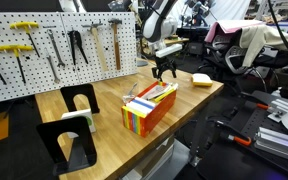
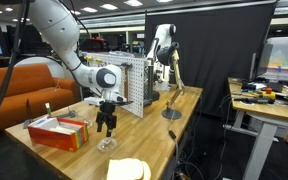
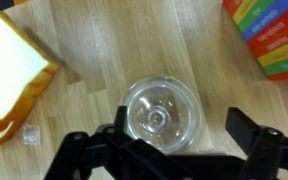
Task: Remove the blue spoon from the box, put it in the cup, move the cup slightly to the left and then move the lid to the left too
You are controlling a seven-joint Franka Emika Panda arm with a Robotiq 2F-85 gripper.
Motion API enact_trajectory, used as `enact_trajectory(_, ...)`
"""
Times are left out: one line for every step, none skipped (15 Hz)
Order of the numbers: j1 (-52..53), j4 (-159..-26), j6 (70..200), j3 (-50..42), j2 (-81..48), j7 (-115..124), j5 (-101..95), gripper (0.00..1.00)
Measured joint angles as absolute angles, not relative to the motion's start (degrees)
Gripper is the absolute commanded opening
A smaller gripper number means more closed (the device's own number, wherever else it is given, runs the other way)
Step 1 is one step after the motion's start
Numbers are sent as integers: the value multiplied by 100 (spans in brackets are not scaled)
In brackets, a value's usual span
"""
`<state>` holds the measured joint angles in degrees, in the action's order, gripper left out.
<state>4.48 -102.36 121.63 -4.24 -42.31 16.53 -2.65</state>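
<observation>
Gripper [image 3: 174,145], jaws fully spread and empty, hovers above the clear glass cup [image 3: 159,115], upright on the wooden table [image 3: 94,40], with the rainbow-striped box [image 3: 269,40] at its 2 o'clock and a pale yellow slab [image 3: 14,75] at 9 o'clock. The cup is judged light, rigid, slippery and breakable; grasp gently across its wall.

Wrist view: rainbow-striped rectangular box [image 3: 269,35] cut by top and right edges; pale yellow flat bread slice [image 3: 12,70] cut by left edge; black robot gripper [image 3: 162,140] cut by bottom edge, its linkage hiding the lower rim of the clear glass cup [image 3: 159,108]. Small clear object [image 3: 31,135] unidentifiable. Box contents too small to tell in both exterior views.
</observation>
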Motion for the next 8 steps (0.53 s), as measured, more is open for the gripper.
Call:
enact_trajectory(430, -10333, 12179, -471, -4231, 1808, -213, 100)
enact_trajectory(419, -10418, 12195, -512, -4229, 1937, -154, 100)
enact_trajectory(413, -10482, 12207, -549, -4229, 2046, -110, 100)
enact_trajectory(409, -10528, 12221, -580, -4229, 2137, -69, 100)
enact_trajectory(407, -10554, 12233, -606, -4229, 2207, -53, 100)
enact_trajectory(408, -10565, 12238, -629, -4229, 2275, -53, 100)
enact_trajectory(408, -10571, 12239, -633, -4229, 2314, -52, 100)
enact_trajectory(415, -10579, 12239, -633, -4229, 2345, -52, 100)
